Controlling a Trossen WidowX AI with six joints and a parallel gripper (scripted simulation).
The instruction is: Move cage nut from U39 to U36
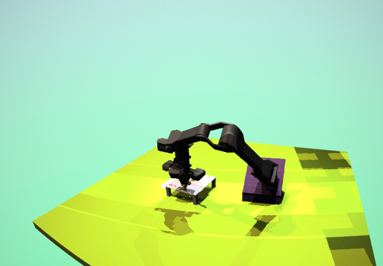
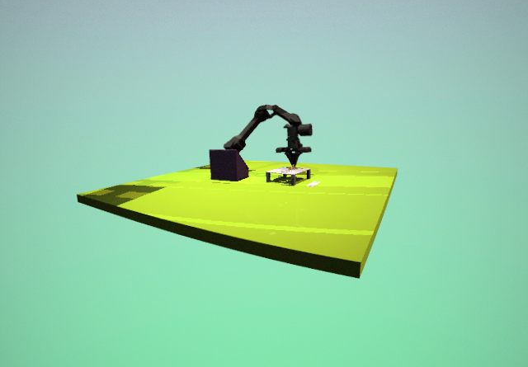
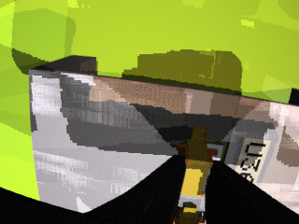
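Black two-fingered pincer [image 1: 184, 187] [image 2: 293, 166] [image 3: 194, 168] nearly closed on yellow-orange cage nut [image 3: 195, 175], inside pale rail plate's [image 1: 204, 183] [image 2: 277, 171] [image 3: 56, 173] edges; U36 label [image 3: 252, 161] legible only in wrist view.

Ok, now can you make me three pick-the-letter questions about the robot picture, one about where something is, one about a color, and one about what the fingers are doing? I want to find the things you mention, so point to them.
1. Where is the rail plate [image 1: 204, 181] [image 2: 277, 170] [image 3: 56, 173]?
A) On top of the robot's base block
B) Raised on short legs, below the gripper
C) Hanging from the arm

2. What color is the block under the arm's base?
A) Purple
B) Orange
C) White

3. How are the gripper's fingers?
A) Wide open
B) Closed with nothing between them
C) Closed on a cage nut

Answers:
1: B. The top view shows dark legs under the plate, and the gripper [image 1: 184, 186] [image 2: 292, 166] [image 3: 194, 168] is above it.
2: A. The block [image 1: 250, 184] [image 2: 223, 165] looks dark purple.
3: C. The wrist view shows the yellow cage nut [image 3: 192, 177] between the fingers.
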